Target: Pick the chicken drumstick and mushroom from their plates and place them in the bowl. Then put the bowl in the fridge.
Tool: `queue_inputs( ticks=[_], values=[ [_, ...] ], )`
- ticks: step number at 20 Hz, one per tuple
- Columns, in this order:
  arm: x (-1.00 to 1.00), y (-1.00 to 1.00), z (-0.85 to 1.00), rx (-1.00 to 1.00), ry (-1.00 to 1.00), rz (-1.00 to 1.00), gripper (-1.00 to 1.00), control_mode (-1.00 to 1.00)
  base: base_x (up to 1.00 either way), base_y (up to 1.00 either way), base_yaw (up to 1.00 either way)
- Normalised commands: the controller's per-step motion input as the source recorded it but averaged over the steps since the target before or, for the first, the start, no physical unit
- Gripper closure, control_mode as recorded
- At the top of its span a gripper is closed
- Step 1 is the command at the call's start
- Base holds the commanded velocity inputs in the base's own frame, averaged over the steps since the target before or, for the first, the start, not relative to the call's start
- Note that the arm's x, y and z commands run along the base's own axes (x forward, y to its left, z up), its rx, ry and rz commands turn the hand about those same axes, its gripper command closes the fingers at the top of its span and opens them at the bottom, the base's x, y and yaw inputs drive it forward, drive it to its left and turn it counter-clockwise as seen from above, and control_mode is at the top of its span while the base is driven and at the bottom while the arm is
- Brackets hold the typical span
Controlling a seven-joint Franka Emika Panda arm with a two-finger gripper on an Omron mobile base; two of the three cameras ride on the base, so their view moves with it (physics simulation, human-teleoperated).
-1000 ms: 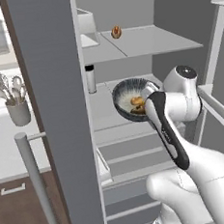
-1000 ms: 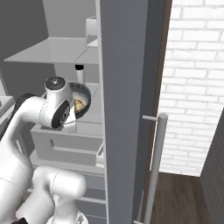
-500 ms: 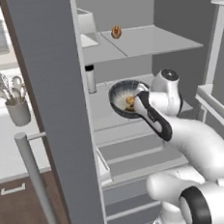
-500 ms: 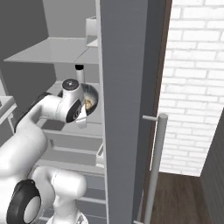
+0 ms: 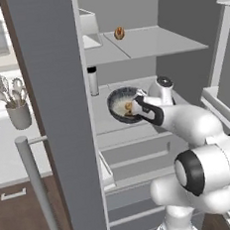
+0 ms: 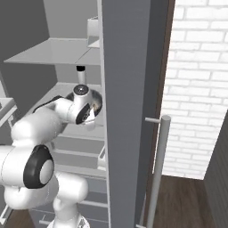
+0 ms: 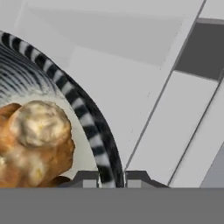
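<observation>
The dark grey-blue bowl [image 5: 121, 104] sits low over the middle shelf [image 5: 105, 123] inside the open fridge [image 5: 177, 16]. My gripper [image 5: 139, 106] is shut on its right rim. In the hand view the striped rim [image 7: 94, 140] runs down between my two fingertips [image 7: 85, 178]. The golden chicken drumstick [image 7: 35, 144] lies against the whitish inside; it is also a small orange spot [image 5: 129, 106] in the left base view. The mushroom is hidden. From the right, the bowl [image 6: 95, 103] peeks out past my wrist beside the door edge. No plates are in view.
A small black-capped bottle [image 5: 93, 81] stands at the shelf's back left, close to the bowl. The upper shelf [image 5: 150, 41] holds a small brown item [image 5: 119, 33] and a white box [image 5: 90, 22]. Drawers [image 5: 136, 157] lie below. The open door [image 5: 52, 118] with its bar handle [image 5: 37, 189] flanks the left.
The arm has stretched forward and carried the bowl deeper into the fridge, slightly left and lower over the middle shelf. The grip on the rim is unchanged.
</observation>
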Motion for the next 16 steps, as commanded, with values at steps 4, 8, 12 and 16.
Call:
queue_inputs(
  ticks=[4, 8, 12, 16],
  values=[
    [0.69, 0.0, 0.0, 0.0, 0.0, 0.0, 1.0, -1.0, 0.0, 0.0, 0.0],
    [0.56, 0.0, 0.0, 0.0, 0.0, -0.01, 1.0, -1.0, 0.0, 0.0, 0.0],
    [0.04, 0.0, 0.0, 0.0, 0.0, 0.0, -1.0, -1.0, 0.0, 0.0, 0.0],
    [-0.27, 0.0, 0.1, 0.0, -0.05, 0.0, -1.0, -1.0, 0.0, 0.0, 0.0]
  ],
)
